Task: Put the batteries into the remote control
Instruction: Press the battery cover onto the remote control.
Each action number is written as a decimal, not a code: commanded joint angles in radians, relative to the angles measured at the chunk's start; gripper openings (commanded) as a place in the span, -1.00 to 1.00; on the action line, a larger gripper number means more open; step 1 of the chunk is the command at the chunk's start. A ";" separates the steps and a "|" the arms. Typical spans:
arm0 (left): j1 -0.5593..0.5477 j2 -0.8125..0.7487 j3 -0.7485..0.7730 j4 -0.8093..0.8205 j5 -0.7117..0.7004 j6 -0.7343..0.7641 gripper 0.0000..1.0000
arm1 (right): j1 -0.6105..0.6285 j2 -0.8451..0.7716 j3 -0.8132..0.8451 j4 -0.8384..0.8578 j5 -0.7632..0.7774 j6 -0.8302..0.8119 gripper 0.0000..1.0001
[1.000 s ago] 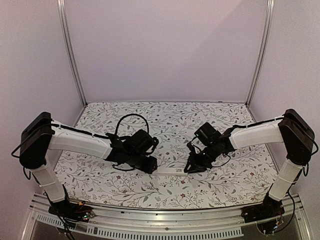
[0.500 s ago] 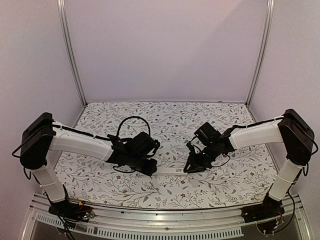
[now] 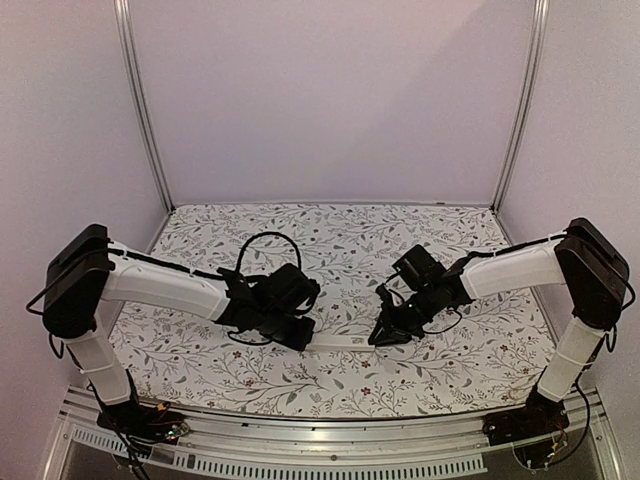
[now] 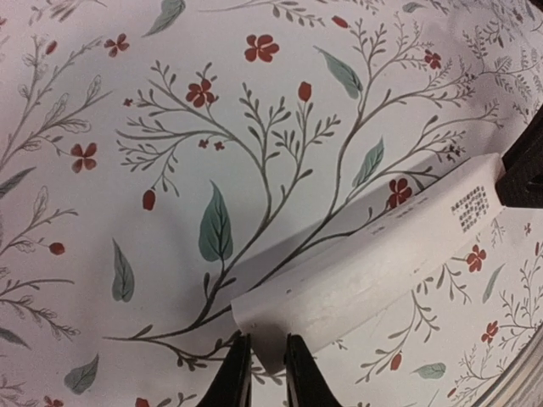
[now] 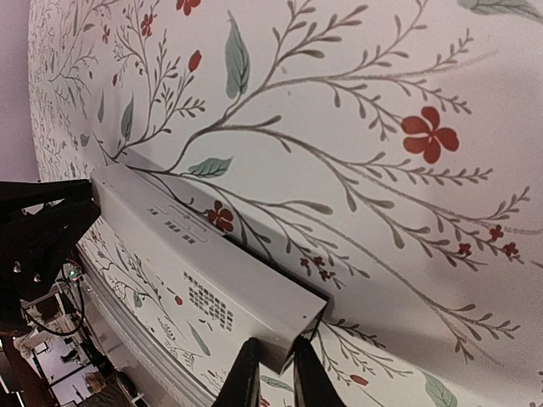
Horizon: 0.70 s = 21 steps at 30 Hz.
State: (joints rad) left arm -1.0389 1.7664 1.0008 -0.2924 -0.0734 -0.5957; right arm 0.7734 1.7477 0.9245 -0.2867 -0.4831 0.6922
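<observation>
left end effector (image 4: 265, 356) | right end effector (image 5: 276, 354) | narrowed | remote control (image 4: 373, 254) ends

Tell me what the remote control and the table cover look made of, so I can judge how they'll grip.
Remote control: looks like hard white plastic with a matte-to-satin finish. The signs are crisp straight edges, a smooth face and small dark print. Table cover: a matte printed sheet, likely fabric or vinyl. It carries a flat floral pattern without glare, and the weave is too fine to tell which.

White remote control (image 4: 365, 271), floral table (image 4: 127, 254)
</observation>
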 commanded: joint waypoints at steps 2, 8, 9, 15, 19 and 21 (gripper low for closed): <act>-0.074 0.084 0.033 0.062 0.134 0.009 -0.72 | 0.017 0.048 -0.042 0.158 -0.077 0.028 -0.77; -0.091 0.097 0.060 0.047 0.144 0.033 -0.75 | 0.006 0.049 -0.054 0.193 -0.094 0.042 -0.79; -0.089 0.088 0.055 0.046 0.138 0.037 -0.75 | 0.002 0.047 -0.056 0.193 -0.093 0.043 -0.80; -0.077 0.065 0.061 0.023 0.122 0.057 -0.73 | -0.020 0.024 -0.085 0.193 -0.096 0.056 -0.76; -0.064 0.032 0.055 0.018 0.091 0.069 -0.49 | -0.052 0.000 -0.107 0.185 -0.090 0.055 -0.53; -0.045 -0.001 0.055 0.001 0.077 0.090 -0.30 | -0.071 -0.020 -0.115 0.167 -0.086 0.050 -0.45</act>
State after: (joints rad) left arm -1.0557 1.7874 1.0500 -0.3431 -0.0788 -0.5488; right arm 0.7250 1.7454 0.8394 -0.1467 -0.5793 0.7467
